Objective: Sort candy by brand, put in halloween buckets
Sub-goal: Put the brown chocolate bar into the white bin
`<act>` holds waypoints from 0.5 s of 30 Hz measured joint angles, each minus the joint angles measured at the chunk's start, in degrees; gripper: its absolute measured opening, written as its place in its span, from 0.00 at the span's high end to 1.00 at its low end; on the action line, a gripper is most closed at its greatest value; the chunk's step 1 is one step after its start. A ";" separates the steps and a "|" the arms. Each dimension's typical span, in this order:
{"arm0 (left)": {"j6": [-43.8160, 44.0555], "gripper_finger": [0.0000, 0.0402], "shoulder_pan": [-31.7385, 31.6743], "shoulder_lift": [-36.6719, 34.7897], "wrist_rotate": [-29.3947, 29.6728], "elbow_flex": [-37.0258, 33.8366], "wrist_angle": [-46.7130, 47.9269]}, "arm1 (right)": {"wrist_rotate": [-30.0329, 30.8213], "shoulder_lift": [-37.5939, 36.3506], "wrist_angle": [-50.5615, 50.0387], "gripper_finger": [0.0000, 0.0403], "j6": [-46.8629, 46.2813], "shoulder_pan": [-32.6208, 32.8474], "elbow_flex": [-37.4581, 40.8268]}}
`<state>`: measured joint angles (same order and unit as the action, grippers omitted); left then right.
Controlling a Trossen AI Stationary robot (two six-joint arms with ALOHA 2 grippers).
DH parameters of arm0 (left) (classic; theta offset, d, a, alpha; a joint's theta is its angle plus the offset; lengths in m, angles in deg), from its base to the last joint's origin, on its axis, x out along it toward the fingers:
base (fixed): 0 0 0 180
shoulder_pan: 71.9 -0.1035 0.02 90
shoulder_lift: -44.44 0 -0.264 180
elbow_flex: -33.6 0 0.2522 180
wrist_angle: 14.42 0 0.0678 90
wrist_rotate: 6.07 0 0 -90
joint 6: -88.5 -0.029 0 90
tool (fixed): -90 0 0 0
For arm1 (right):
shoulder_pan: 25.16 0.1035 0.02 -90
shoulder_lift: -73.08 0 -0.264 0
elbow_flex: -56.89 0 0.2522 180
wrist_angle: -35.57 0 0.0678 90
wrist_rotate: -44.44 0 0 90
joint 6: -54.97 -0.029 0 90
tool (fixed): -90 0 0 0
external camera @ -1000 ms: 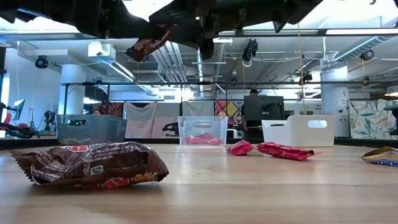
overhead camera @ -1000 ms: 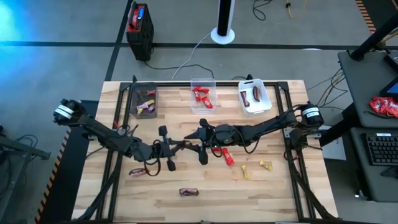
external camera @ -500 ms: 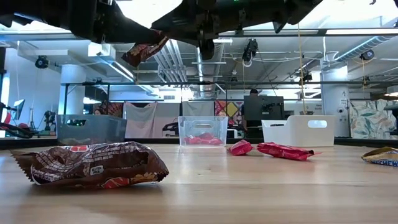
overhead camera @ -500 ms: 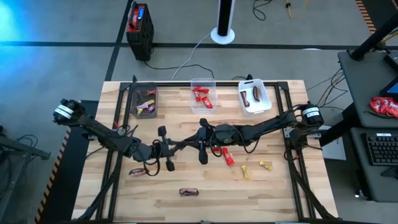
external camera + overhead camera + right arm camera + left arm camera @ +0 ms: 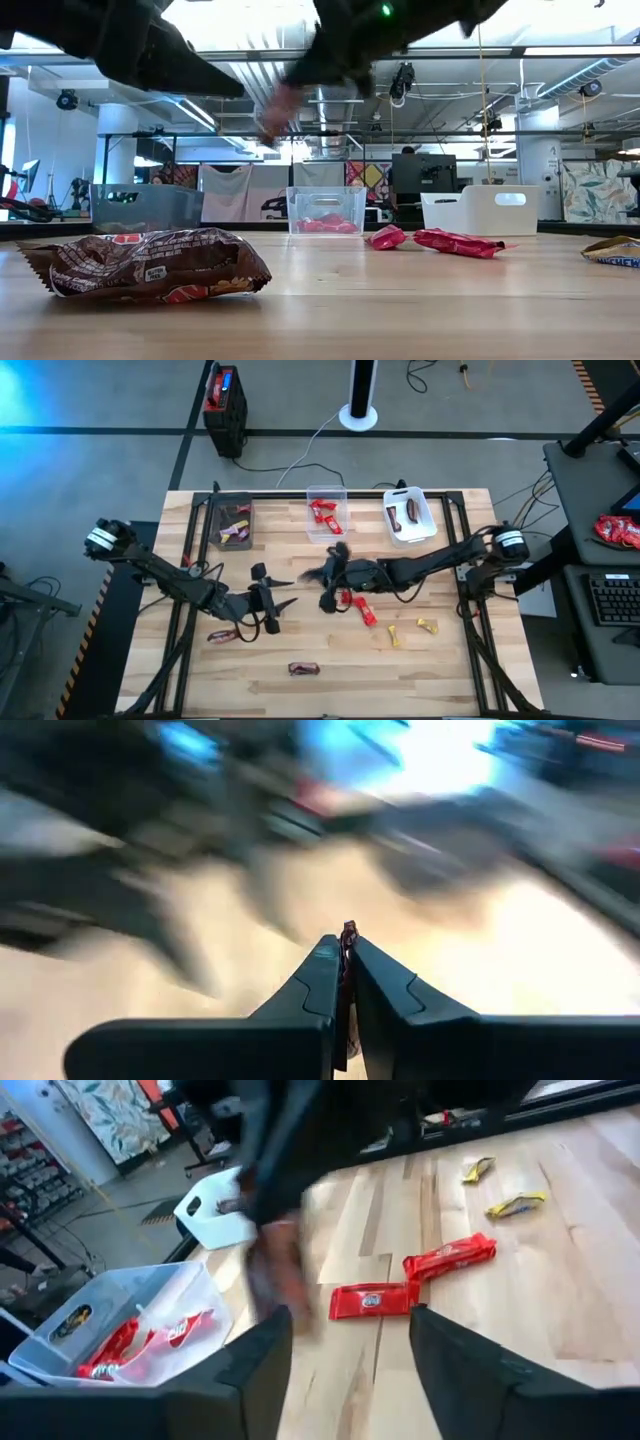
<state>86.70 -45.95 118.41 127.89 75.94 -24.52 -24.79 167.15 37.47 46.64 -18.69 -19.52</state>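
**Colours on my table right now**

Wood table (image 5: 450, 660) is pale tan. My bins — smoky grey (image 5: 232, 520), clear (image 5: 327, 512), white (image 5: 409, 516). Candy: shiny red bars (image 5: 362, 610), dark brown bar (image 5: 150, 264), yellow bits (image 5: 427, 625) — my fingers (image 5: 312, 985) are black.

Bright, even overhead light; a cold blue glow colours the floor at the high view's upper left. Ceiling lights glare in the low view. Heavy motion blur smears the right wrist view; the left arm streaks.
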 joint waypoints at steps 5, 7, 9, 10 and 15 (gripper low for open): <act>1.36 0.48 0.00 -0.06 0.07 0.00 0.44 | 33.26 -5.83 -38.10 0.97 -6.60 -1.87 -5.50; 1.39 0.48 0.00 -0.06 0.07 0.30 0.59 | 43.10 -7.50 -55.48 0.97 -17.13 -4.14 -7.65; 1.39 0.48 0.00 -0.06 0.09 0.77 0.81 | 45.20 -8.97 -68.35 0.97 -29.49 -7.72 -8.47; 1.36 0.48 0.00 -0.06 0.08 1.01 0.82 | 44.70 -9.58 -72.91 0.97 -35.14 -9.81 -8.46; 1.25 0.48 0.00 -0.06 0.07 2.98 2.51 | 38.56 -11.02 -77.39 0.97 -47.80 -21.47 -5.39</act>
<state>87.94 -45.95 118.35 127.96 78.93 -22.01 13.77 156.13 -39.93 -1.16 -40.16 -24.91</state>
